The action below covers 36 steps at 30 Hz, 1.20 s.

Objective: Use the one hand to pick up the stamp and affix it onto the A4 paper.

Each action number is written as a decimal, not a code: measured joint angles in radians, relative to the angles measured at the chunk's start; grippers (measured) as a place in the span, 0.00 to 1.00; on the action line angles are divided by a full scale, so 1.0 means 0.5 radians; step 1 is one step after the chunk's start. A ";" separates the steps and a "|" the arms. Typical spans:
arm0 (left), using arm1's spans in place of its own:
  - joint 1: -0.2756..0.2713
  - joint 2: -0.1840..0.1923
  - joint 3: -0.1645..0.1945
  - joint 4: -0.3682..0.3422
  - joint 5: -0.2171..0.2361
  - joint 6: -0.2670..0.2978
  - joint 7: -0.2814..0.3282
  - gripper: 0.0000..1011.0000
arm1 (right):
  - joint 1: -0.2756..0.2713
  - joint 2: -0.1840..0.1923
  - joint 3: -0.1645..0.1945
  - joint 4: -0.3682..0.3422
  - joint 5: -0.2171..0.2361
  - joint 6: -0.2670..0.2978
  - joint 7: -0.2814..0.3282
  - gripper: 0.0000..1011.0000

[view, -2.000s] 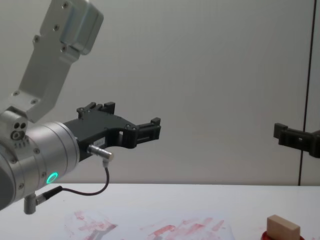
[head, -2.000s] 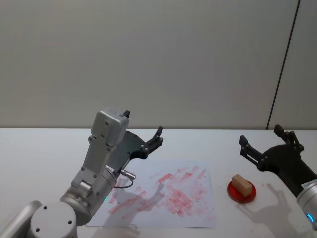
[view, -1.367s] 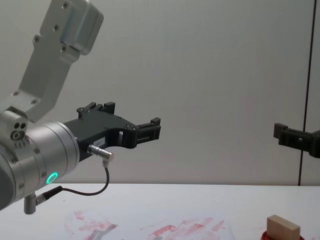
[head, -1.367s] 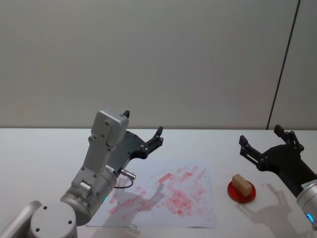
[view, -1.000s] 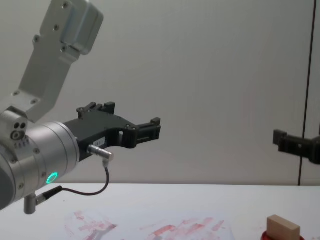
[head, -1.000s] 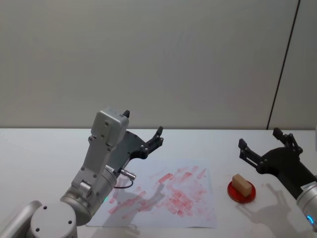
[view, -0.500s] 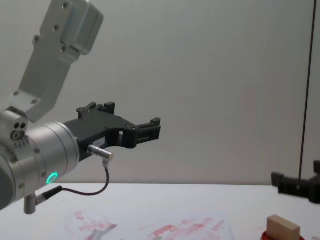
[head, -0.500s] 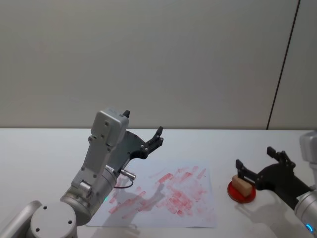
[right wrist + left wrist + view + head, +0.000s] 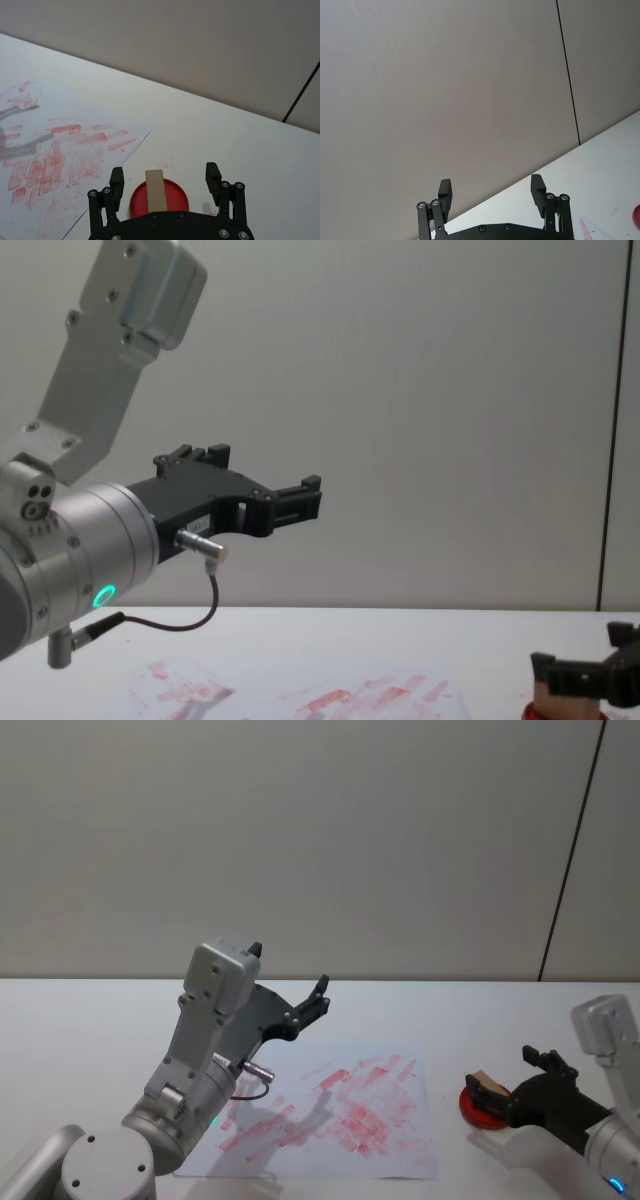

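Clearer than the head view, the right wrist view showed the right gripper (image 9: 165,174), lowered since earlier, spread astride the stamp (image 9: 154,191) on the red pad (image 9: 175,198) right of the A4 paper (image 9: 60,150), seemingly without contact; the left gripper (image 9: 491,186) hung raised, likewise spread.

Lab; white table (image 9: 80,1020), plain grey wall (image 9: 300,840)

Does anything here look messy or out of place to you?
Only the A4 paper: it is covered in overlapping red smears and stamp marks. The stamp sits on its red pad between the fingers of the open right gripper; the left gripper hangs open, raised.
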 joint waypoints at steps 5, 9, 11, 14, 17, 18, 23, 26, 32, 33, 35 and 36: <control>0.000 0.000 0.000 0.000 0.000 0.000 0.000 0.99 | 0.048 -0.018 -0.013 0.062 -0.035 0.052 0.051 0.99; 0.000 0.000 0.000 0.000 0.000 0.000 0.000 0.99 | 0.075 -0.031 -0.021 0.098 -0.053 0.082 0.081 0.99; 0.000 0.000 0.000 0.000 0.000 0.000 0.000 0.99 | 0.092 -0.039 -0.026 0.120 -0.062 0.102 0.097 0.98; 0.000 0.000 0.000 0.000 0.000 0.000 0.000 0.99 | 0.108 -0.046 -0.031 0.141 -0.071 0.129 0.114 0.95; 0.000 0.000 0.000 0.000 0.000 0.000 0.000 0.99 | 0.121 -0.051 -0.034 0.160 -0.074 0.152 0.129 0.87; 0.000 0.000 0.000 0.000 0.000 0.000 0.000 0.99 | 0.124 -0.053 -0.035 0.164 -0.074 0.157 0.133 0.83; 0.000 0.000 0.000 0.000 0.000 0.000 0.000 0.99 | 0.141 -0.059 -0.039 0.188 -0.075 0.185 0.157 0.70; 0.000 0.000 0.000 0.000 0.000 0.000 0.000 0.99 | 0.147 -0.061 -0.041 0.198 -0.074 0.195 0.168 0.59; 0.000 0.000 0.000 0.000 0.000 0.000 0.000 0.99 | 0.157 -0.065 -0.045 0.209 -0.068 0.202 0.183 0.44; 0.000 0.000 0.000 0.000 0.000 0.000 0.000 0.99 | 0.158 -0.066 -0.045 0.209 -0.068 0.201 0.184 0.37; 0.000 0.000 0.000 0.000 0.000 0.000 0.000 0.99 | 0.159 -0.067 -0.046 0.209 -0.067 0.196 0.184 0.33; 0.000 0.000 0.000 0.000 0.000 0.000 0.000 0.99 | 0.159 -0.067 -0.047 0.208 -0.067 0.189 0.185 0.27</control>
